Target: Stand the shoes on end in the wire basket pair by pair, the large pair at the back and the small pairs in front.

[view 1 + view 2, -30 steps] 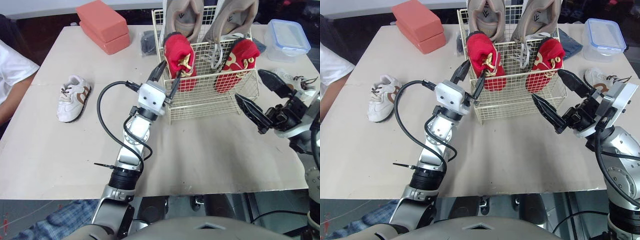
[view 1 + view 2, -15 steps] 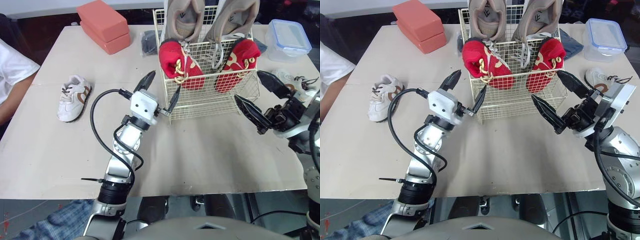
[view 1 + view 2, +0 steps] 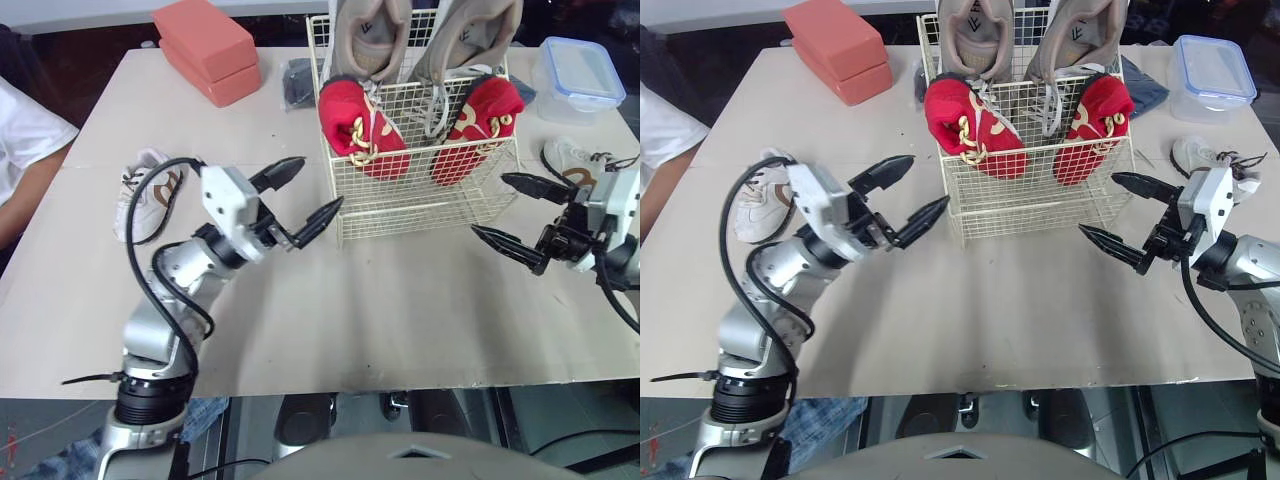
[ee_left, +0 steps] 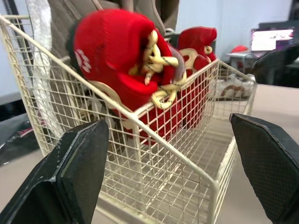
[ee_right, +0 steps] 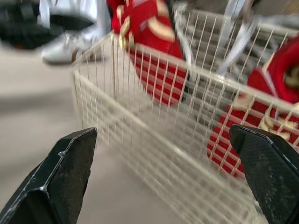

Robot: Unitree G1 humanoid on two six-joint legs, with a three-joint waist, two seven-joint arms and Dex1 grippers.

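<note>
The left claw (image 3: pixel 318 185) hangs over the table (image 3: pixel 380 320) just near-left of the basket (image 3: pixel 420 205), its fingers wide apart and empty. The right claw (image 3: pixel 490 205) hovers by the basket's near-right corner, also spread wide and holding nothing. Both point in toward the basket without touching it.

A white shoe (image 3: pixel 752 205) lies on the table at the left, partly behind the left arm. Its match (image 3: pixel 572 160) lies at the right, past the right claw.

In the front of the basket the red shoes (image 3: pixel 360 125) stand on end, one at each side. The left one leans left. Behind them, the beige shoes (image 3: pixel 372 30) stand upright against the back wire.

Farther back are a dark cloth (image 3: pixel 297 82) left of the basket, pink blocks (image 3: pixel 205 50) far left, and a lidded tub (image 3: pixel 580 72) far right. A white sleeve (image 3: pixel 25 140) shows at the left edge.
</note>
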